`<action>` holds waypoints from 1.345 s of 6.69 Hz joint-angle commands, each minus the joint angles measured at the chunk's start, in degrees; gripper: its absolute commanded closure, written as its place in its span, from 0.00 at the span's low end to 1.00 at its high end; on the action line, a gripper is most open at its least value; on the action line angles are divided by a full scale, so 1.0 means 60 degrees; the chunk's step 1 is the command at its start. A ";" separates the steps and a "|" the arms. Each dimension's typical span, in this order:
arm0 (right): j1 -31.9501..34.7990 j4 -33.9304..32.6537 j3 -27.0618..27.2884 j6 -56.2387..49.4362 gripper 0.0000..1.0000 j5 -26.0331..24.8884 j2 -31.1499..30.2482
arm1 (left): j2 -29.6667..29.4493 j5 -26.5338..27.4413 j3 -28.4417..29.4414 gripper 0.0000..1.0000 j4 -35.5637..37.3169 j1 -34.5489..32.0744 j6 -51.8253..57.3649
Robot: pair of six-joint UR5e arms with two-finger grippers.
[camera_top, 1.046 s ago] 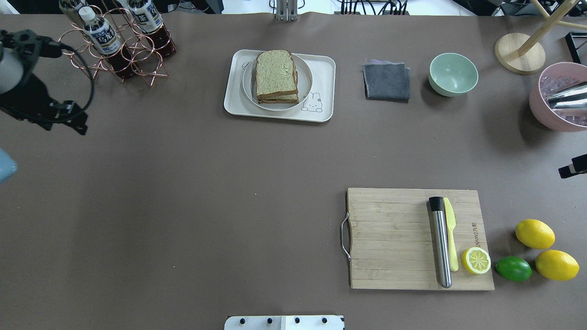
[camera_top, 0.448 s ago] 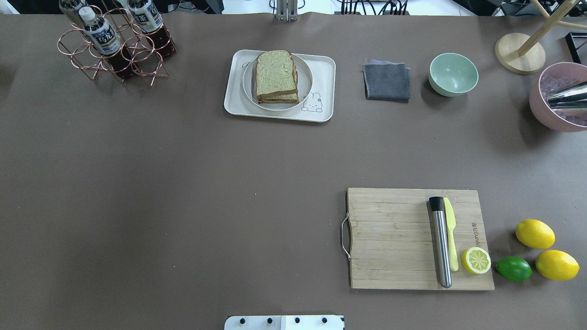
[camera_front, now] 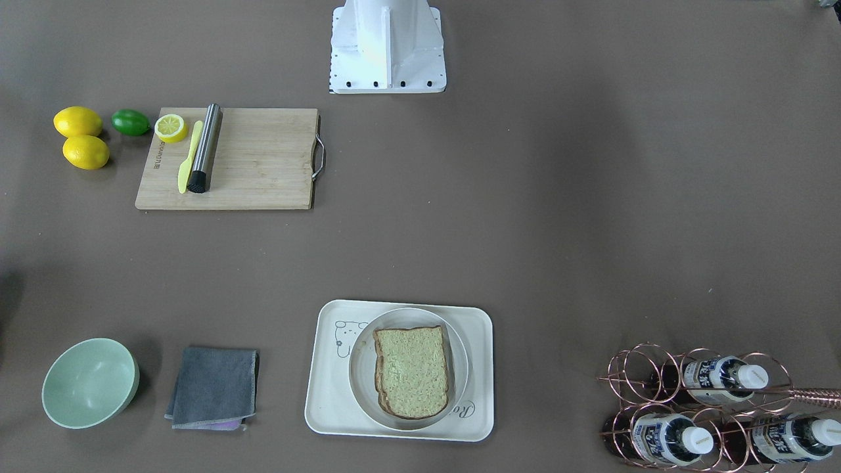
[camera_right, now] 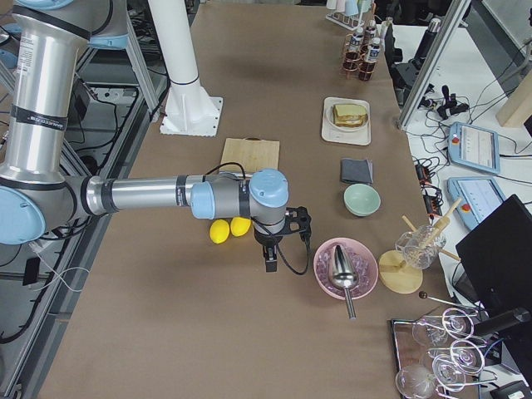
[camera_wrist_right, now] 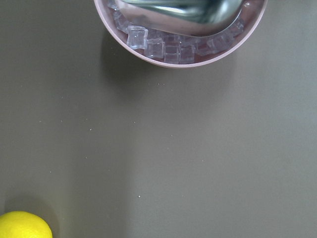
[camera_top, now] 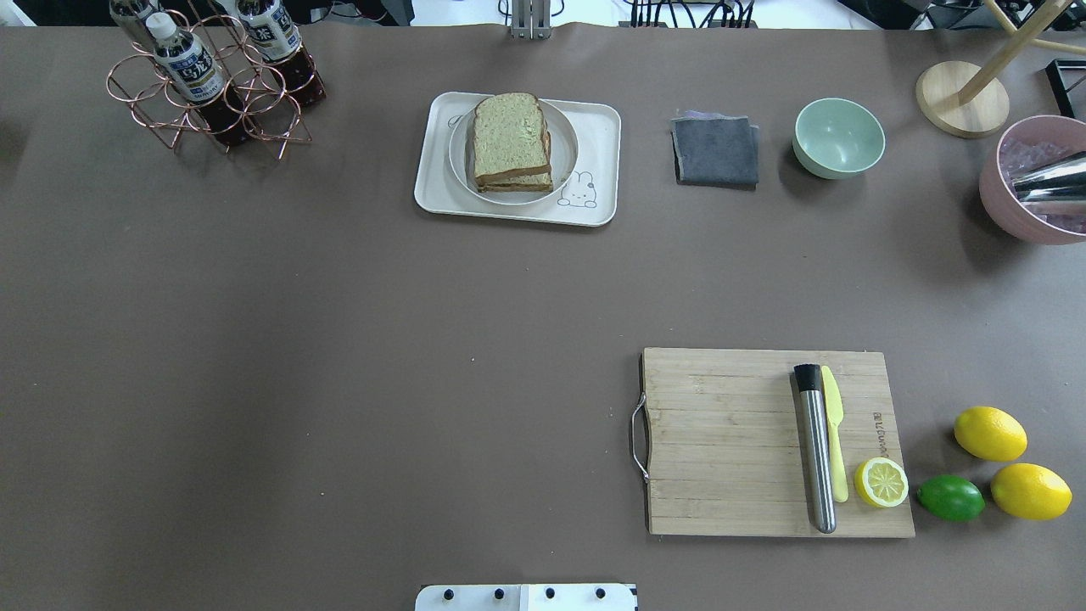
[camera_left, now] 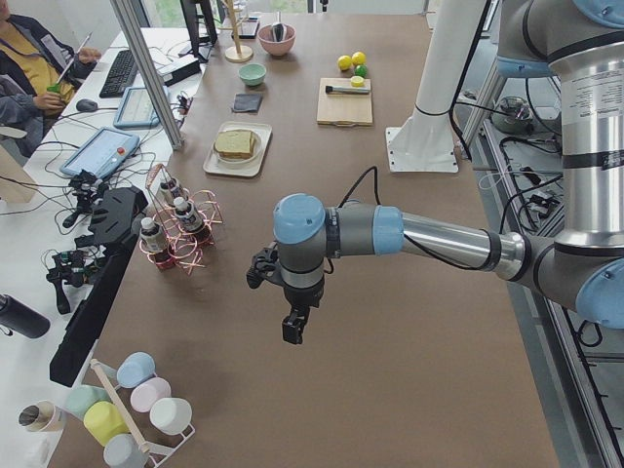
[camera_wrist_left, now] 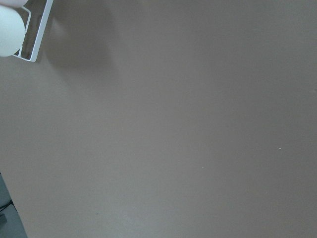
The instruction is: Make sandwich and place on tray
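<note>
The sandwich, two tan brown-crusted bread slices stacked, lies on a round white plate on the cream tray at the far middle of the table. It also shows in the front-facing view on the tray. Any egg is hidden between the slices. My left gripper hangs over bare table far off at the left end. My right gripper hangs near the pink ice bowl. Both show only in side views, so I cannot tell whether they are open or shut.
A bamboo cutting board with a steel muddler, yellow knife and lemon half lies front right, beside lemons and a lime. A grey cloth, green bowl and bottle rack stand along the far edge.
The left arm at the overhead view's left edge and the right gripper tip at its right edge have both withdrawn out of that view. The sandwich and tray have not moved.
</note>
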 commanded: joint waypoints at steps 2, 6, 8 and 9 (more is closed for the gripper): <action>0.0121 0.0013 -0.0019 -0.0021 0.00 -0.0227 0.0044 | 0.0232 -0.0003 0.0037 0.03 0.0112 -0.0231 -0.0372; 0.0020 -0.0001 0.0157 0.0008 0.00 -0.0198 0.0130 | 0.0261 -0.0018 0.0066 0.03 0.0097 -0.0231 -0.0448; 0.0033 -0.0001 -0.0063 -0.0007 0.00 -0.0299 0.0174 | 0.0261 -0.0003 -0.0080 0.03 0.0097 -0.0318 -0.0463; 0.0019 -0.0001 -0.0135 0.0037 0.00 -0.0314 0.0145 | 0.0189 0.0011 0.0065 0.03 0.0097 -0.0319 -0.0463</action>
